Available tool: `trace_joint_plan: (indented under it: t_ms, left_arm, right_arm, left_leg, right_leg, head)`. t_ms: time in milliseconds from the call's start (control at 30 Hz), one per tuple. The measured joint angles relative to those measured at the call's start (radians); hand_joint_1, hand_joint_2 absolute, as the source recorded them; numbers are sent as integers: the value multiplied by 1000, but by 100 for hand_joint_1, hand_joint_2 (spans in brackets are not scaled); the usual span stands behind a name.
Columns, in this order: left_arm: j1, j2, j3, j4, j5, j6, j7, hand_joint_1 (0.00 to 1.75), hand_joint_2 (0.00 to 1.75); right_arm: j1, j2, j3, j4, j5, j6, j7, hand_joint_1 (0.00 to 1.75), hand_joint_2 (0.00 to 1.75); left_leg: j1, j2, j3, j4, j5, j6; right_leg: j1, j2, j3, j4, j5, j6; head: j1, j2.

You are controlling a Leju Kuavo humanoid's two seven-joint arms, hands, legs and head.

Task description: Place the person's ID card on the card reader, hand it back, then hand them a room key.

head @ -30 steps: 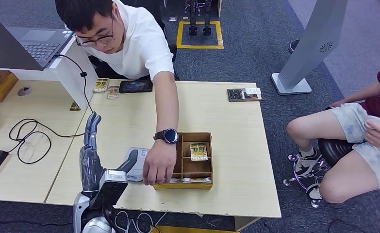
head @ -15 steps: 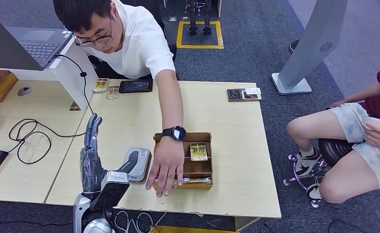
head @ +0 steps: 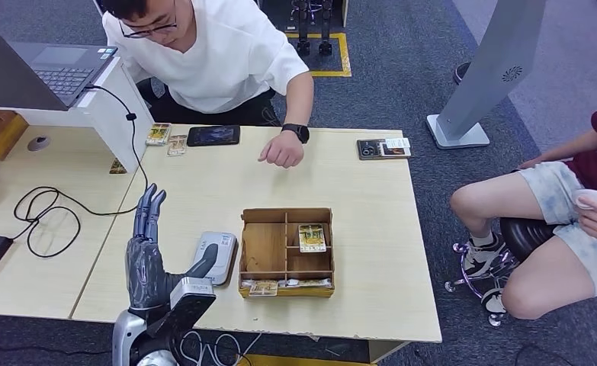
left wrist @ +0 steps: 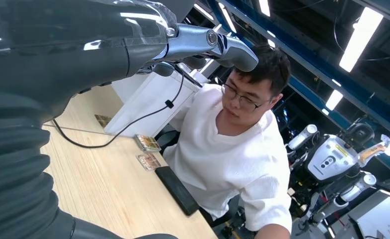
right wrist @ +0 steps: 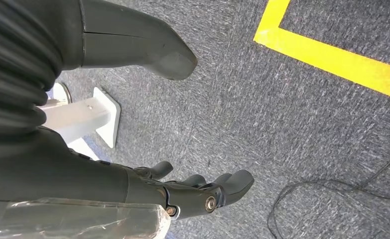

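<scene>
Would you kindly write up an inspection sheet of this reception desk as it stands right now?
Surface: pale wooden table, bare in the middle.
Job's things: grey card reader beside the wooden tray; one card in a tray compartment, another card at the tray's front edge.
Clutter: dark phone, small cards near it, a second phone with a small card on it at the far right edge.
Hands: left hand raised over the table, fingers apart, holding nothing; right hand hanging over the carpet, holding nothing.
Cables: black cable looped on the left desk.
Surroundings: person in white across the table, fist resting on it; a seated person at the right.
</scene>
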Motion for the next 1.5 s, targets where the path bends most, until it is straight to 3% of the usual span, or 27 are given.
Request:
trace_joint_plan:
  t_ms: [367, 633, 867, 1300, 1500]
  left_arm:
    - [23, 28, -8, 0, -107, 8, 11, 0, 175]
    - [78, 80, -32, -13, 79, -22, -157, 0, 175]
    - [123, 129, -79, -16, 79, -66, -213, 0, 175]
    - [138, 235, -200, -16, 30, -179, -205, 0, 175]
    - [134, 258, -247, -15, -5, -191, -181, 0, 175]
  right_arm:
    - [5, 0, 6, -3, -4, 7, 2, 0, 175]
    - [20, 0, 6, -19, -16, 25, -1, 0, 175]
    - [26, 0, 2, -31, -22, 38, -7, 0, 175]
    - [19, 0, -28, -35, 3, 42, -38, 0, 175]
    - [6, 0, -51, -29, 20, 42, -51, 0, 175]
  left_leg:
    - [0, 0, 0, 0, 0, 0]
    - [0, 0, 0, 0, 0, 0]
    - [0, 0, 0, 0, 0, 0]
    - [0, 0, 0, 0, 0, 0]
    - [0, 0, 0, 0, 0, 0]
  right_leg:
    - [0, 0, 0, 0, 0, 0]
    - [0, 0, 0, 0, 0, 0]
    - [0, 0, -2, 0, 0, 0]
    - [0, 0, -1, 0, -1, 0]
    - [0, 0, -2, 0, -1, 0]
  head:
    - [0, 0]
    - [0, 0]
    - [0, 0]
    - [0, 0]
    - [0, 0]
